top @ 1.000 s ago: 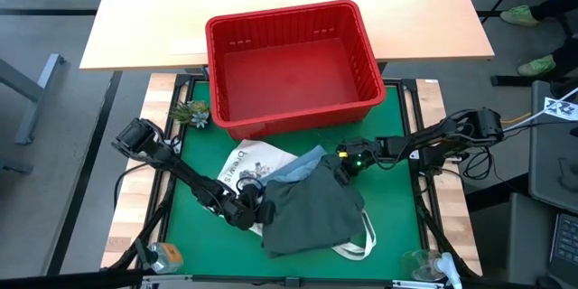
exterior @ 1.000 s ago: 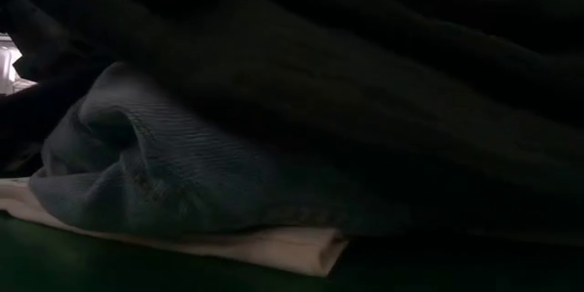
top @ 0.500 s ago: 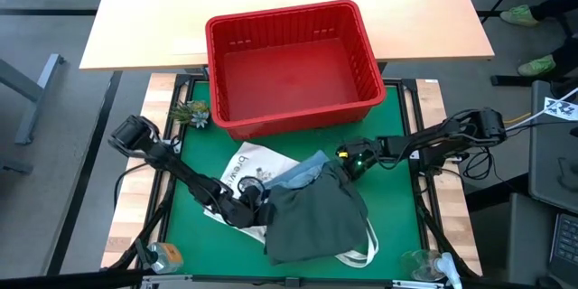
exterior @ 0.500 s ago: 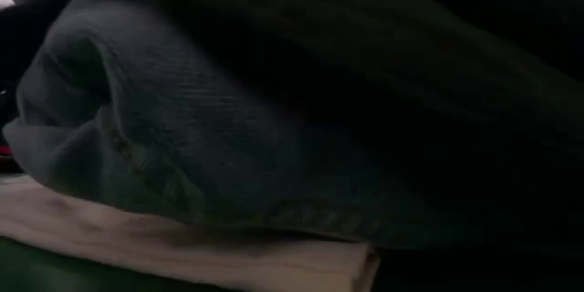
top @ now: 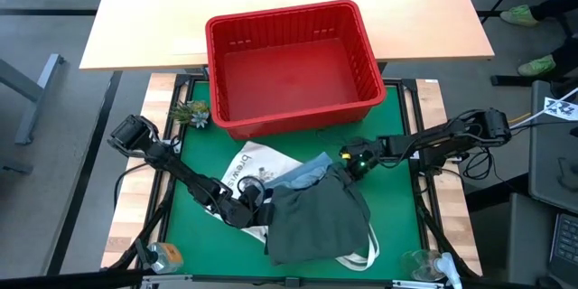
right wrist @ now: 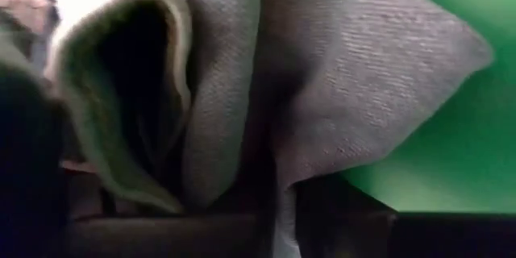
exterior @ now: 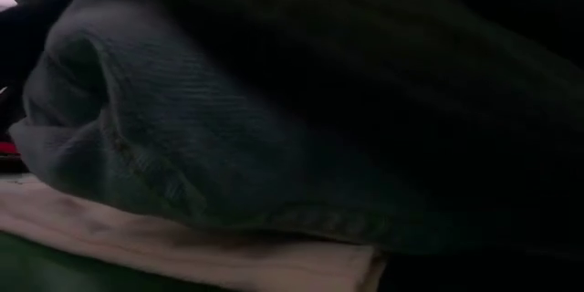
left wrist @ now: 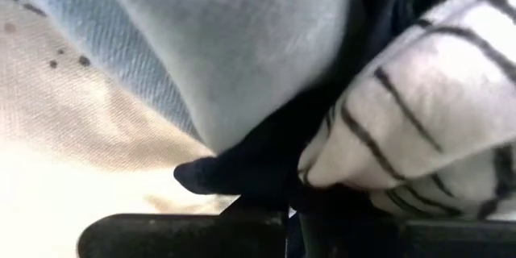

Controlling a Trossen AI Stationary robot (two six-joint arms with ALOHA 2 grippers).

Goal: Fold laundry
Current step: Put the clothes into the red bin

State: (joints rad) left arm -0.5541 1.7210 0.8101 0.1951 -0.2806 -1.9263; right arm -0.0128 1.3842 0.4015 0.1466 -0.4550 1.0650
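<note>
Right then, you had the left end effector (top: 251, 206) clamped shut on the laundry (top: 316, 219) heaped on the green tabletop (top: 397, 208) before the red basket (top: 293, 63), while the right end effector (top: 348, 168) pinched its far edge.

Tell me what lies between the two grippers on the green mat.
In the high view, the dark olive green garment fills the stretch between the left gripper and the right gripper, with light blue denim showing at its far edge.
</note>
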